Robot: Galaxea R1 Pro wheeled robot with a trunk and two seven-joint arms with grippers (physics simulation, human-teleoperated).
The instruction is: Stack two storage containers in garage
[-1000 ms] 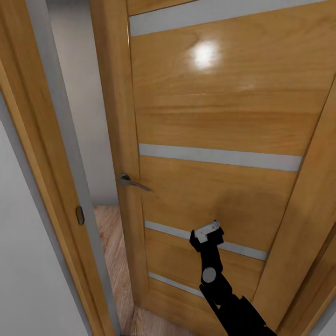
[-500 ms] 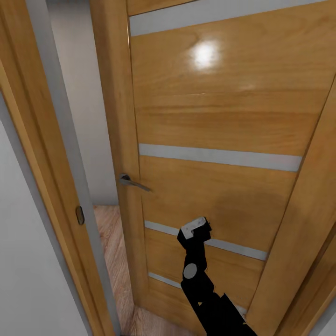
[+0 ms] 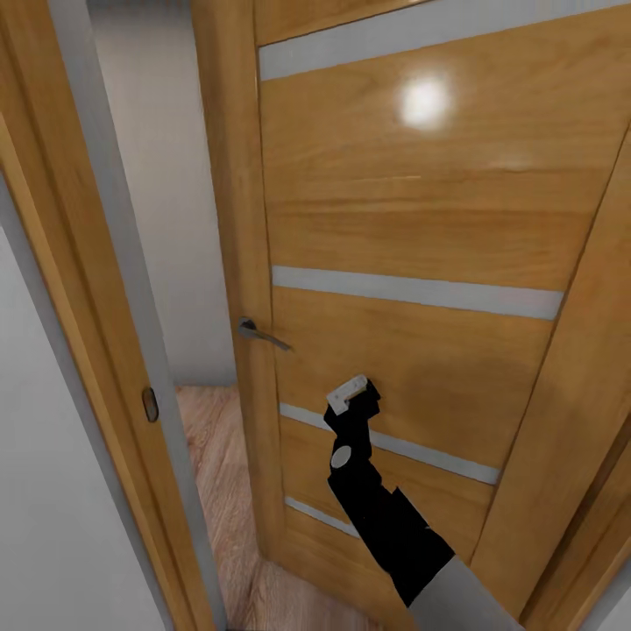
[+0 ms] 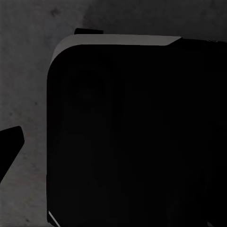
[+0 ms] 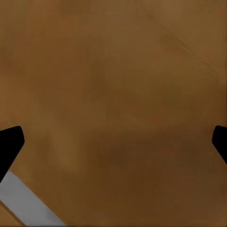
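The right gripper (image 3: 352, 396) is raised against a wooden door (image 3: 421, 210) with pale grey strips, just below and beside its metal handle (image 3: 259, 333); in the right wrist view its fingertips (image 5: 10, 142) stand wide apart before the door's panel. Past the door's edge, a gap shows light wood-plank floor (image 3: 215, 456) and a pale wall. The left wrist view shows a dark rounded body (image 4: 132, 137) over mottled grey floor (image 4: 28, 71), and the left pincer's opening cannot be told

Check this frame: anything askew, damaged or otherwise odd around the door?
Nothing stands out. The wooden door stands ajar, lever handle intact; the right gripper, jaws open, faces its lower panel.
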